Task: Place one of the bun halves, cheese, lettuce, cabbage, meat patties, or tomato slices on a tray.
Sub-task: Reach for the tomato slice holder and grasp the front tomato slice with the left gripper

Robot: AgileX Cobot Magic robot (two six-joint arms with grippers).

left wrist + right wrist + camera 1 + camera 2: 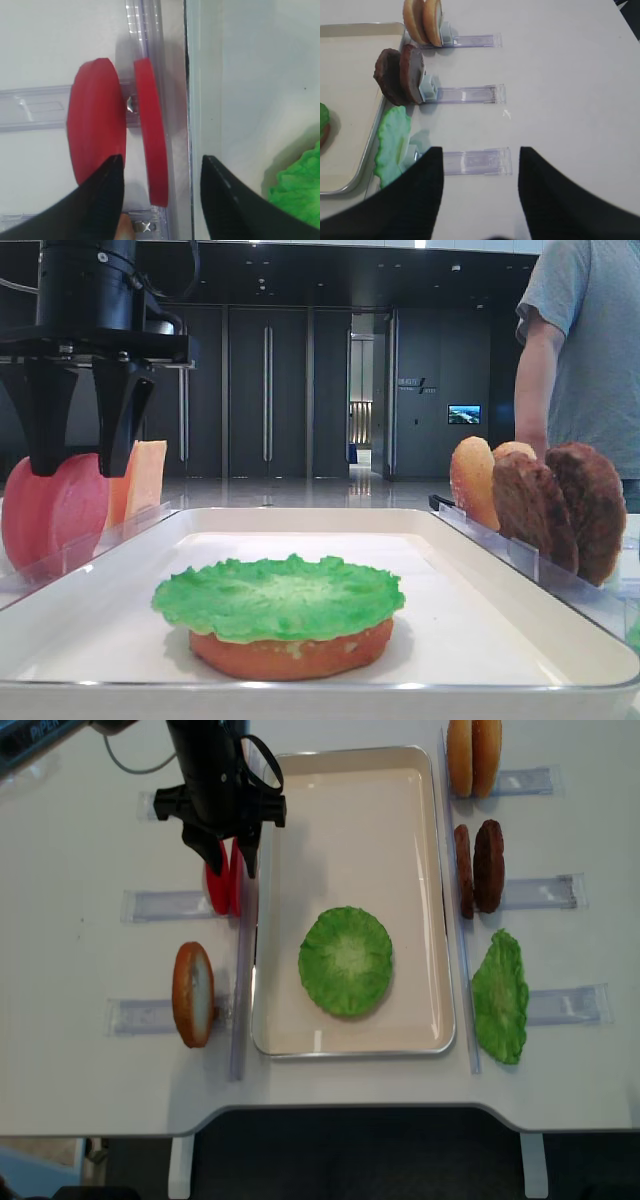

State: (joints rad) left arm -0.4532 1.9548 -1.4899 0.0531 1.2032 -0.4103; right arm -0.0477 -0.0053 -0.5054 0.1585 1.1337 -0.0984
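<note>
While 2 tomato slices [150, 135] are standing upright in their rack left of the tray [400, 780], the left gripper [162, 172] is hovering spread, 1 finger [100, 190] between them, gripping neither

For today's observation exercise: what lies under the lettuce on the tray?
Under the lettuce on the tray sits an orange-brown bun half. Only its side shows; its top face is covered.

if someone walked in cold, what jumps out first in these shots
The bright green lettuce lying on a bun half in the middle of the white tray. Next, the black left gripper, jaws open, straddling the right one of two red tomato slices standing upright in a clear rack left of the tray.
</note>
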